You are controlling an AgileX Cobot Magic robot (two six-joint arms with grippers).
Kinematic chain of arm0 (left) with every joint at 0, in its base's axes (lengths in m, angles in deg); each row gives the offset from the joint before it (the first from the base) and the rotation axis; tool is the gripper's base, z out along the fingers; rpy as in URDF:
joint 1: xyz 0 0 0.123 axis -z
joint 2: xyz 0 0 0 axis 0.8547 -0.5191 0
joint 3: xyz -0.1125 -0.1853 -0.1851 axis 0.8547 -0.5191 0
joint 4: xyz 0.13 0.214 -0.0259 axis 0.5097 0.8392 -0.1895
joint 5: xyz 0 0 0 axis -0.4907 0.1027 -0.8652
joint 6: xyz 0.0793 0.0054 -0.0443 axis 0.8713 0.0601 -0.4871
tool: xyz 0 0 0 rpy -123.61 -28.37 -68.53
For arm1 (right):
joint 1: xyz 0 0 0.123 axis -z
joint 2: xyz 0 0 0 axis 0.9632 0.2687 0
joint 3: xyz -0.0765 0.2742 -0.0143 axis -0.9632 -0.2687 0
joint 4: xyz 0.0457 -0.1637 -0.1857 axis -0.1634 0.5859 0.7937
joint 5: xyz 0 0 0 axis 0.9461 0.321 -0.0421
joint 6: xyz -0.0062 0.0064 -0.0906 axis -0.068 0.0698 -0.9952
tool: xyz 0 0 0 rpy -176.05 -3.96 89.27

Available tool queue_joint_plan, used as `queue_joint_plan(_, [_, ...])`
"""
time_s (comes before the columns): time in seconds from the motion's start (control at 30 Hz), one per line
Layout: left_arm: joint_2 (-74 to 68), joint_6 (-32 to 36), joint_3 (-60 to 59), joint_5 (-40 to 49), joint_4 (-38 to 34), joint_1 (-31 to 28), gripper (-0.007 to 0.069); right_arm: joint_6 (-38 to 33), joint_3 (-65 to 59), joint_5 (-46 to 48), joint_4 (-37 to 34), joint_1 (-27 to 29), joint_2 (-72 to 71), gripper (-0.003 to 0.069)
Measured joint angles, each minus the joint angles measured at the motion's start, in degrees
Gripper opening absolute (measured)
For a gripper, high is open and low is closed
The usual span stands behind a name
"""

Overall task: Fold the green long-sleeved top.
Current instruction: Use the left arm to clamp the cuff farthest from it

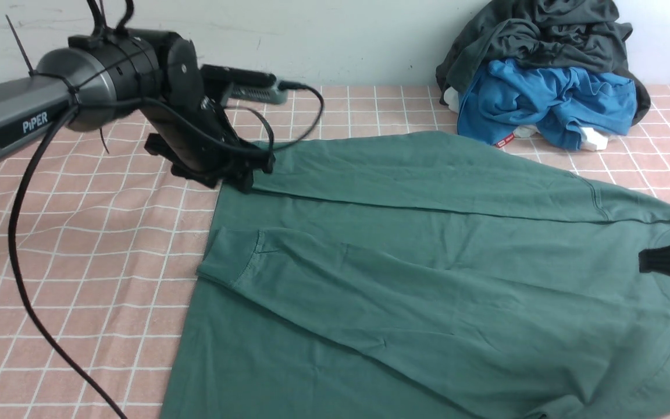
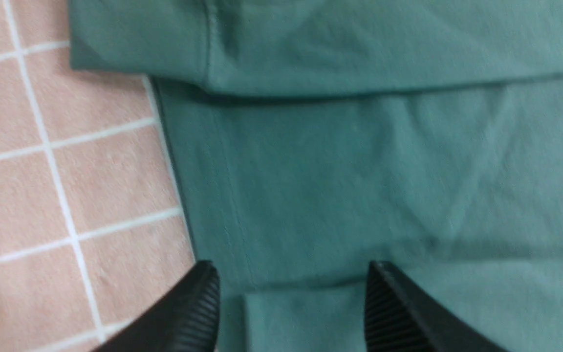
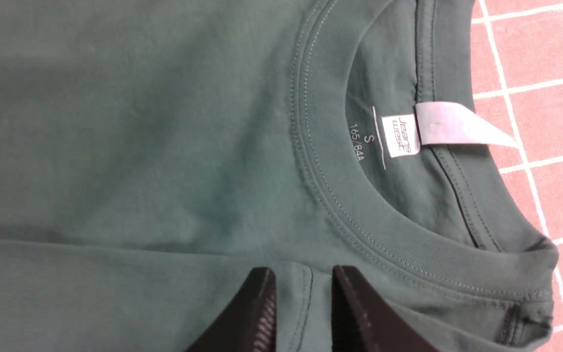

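Note:
The green long-sleeved top [image 1: 428, 262] lies flat on the pink checked cloth [image 1: 79, 233], hem to the left and neck to the right, both sleeves folded in over the body. My left gripper [image 1: 245, 177] hovers at the far hem corner. In the left wrist view it [image 2: 291, 274] is wide open, with a folded edge of the green top [image 2: 335, 171] lying loose between the fingers. My right gripper [image 1: 669, 265] is at the neck end. In the right wrist view its jaws [image 3: 304, 278] stand apart over a shoulder seam beside the round collar [image 3: 330, 205] and white label [image 3: 438, 129].
A heap of a dark charcoal-grey garment [image 1: 544, 35] and a bright blue garment [image 1: 544, 99] sits at the back right against the wall. A black camera [image 1: 248, 78] with a cable is mounted on the left arm's wrist. The arm's black cable [image 1: 21, 279] hangs at the left.

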Motion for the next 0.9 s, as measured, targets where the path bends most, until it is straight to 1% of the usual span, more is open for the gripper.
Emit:
queue_joint_plan(0.03, [-2.60,0.00,3.37,0.37,-1.23,-1.39,0.0468,-1.90,0.59,0.97,-2.61,-0.31,-0.90,0.0184])
queue_joint_plan(0.07, [-3.99,0.00,5.29,0.38,-1.74,-2.15,0.0488,-3.63,0.97,1.66,-4.21,-0.75,-1.49,0.0188])
queue_joint_plan(0.17, [-9.27,-0.34,11.47,0.43,-2.43,-4.36,0.0519,-12.31,1.59,3.66,-11.28,-3.46,-3.13,0.0192])
queue_joint_plan(0.2, [-11.17,-0.65,13.48,0.38,-2.47,-4.95,0.0521,-15.86,1.59,4.55,-14.27,-4.74,-3.33,0.0192])
queue_joint_plan(0.23, [-11.55,-0.65,13.87,0.38,-2.47,-4.95,0.0521,-16.57,1.59,4.71,-14.87,-5.01,-3.33,0.0192])
queue_joint_plan(0.27, [-14.11,-1.66,16.49,0.32,-2.47,-5.61,0.0521,-21.40,1.59,6.16,-19.14,-6.82,-3.33,0.0192])
queue_joint_plan(0.33, [-17.95,-2.51,20.58,0.14,-2.25,-6.31,0.0509,-27.97,1.59,8.22,-25.63,-9.51,-3.33,0.0192])
queue_joint_plan(0.43, [-22.33,-3.28,24.90,0.08,-2.07,-6.61,0.0472,-33.97,1.59,9.30,-31.36,-11.38,-3.38,0.0192])
queue_joint_plan(0.47, [-22.33,-3.28,25.19,0.08,-1.98,-6.61,0.0468,-33.97,1.59,9.37,-31.68,-11.46,-3.38,0.0192])
queue_joint_plan(0.5, [-23.07,-3.41,26.28,0.09,-2.08,-6.61,0.0450,-35.23,1.59,9.38,-32.86,-11.63,-3.38,0.0192])
queue_joint_plan(0.57, [-24.09,-3.22,28.31,-0.05,-3.44,-6.55,0.0371,-37.05,1.59,9.05,-34.89,-11.80,-3.38,0.0192])
queue_joint_plan(0.6, [-24.39,-2.75,28.94,-0.05,-3.70,-6.34,0.0304,-37.39,1.59,8.75,-35.26,-11.80,-3.38,0.0192])
queue_joint_plan(0.63, [-24.45,-2.63,29.01,0.00,-3.70,-6.27,0.0293,-37.45,1.59,8.70,-35.26,-11.80,-3.38,0.0192])
queue_joint_plan(0.67, [-24.58,-2.04,29.44,0.16,-3.88,-6.21,0.0213,-37.57,1.59,8.35,-35.31,-11.80,-3.38,0.0192])
queue_joint_plan(0.7, [-24.58,-1.66,29.94,0.29,-4.01,-6.08,0.0152,-37.64,1.59,8.22,-35.31,-11.80,-3.38,0.0192])
queue_joint_plan(0.77, [-24.58,-0.83,31.45,1.28,-4.11,-6.02,0.0060,-37.64,1.59,8.12,-35.31,-11.80,-3.38,0.0192])
queue_joint_plan(0.8, [-24.58,-0.43,32.52,2.64,-4.16,-6.02,0.0034,-37.64,1.59,8.06,-35.23,-11.80,-3.38,0.0192])
queue_joint_plan(0.83, [-24.58,-0.14,33.44,4.00,-4.16,-6.02,0.0021,-37.66,1.59,8.06,-35.08,-11.80,-3.38,0.0192])
queue_joint_plan(0.9, [-24.06,0.29,35.93,9.46,-4.23,-5.96,0.0008,-37.66,1.59,8.06,-34.12,-11.80,-3.38,0.0192])
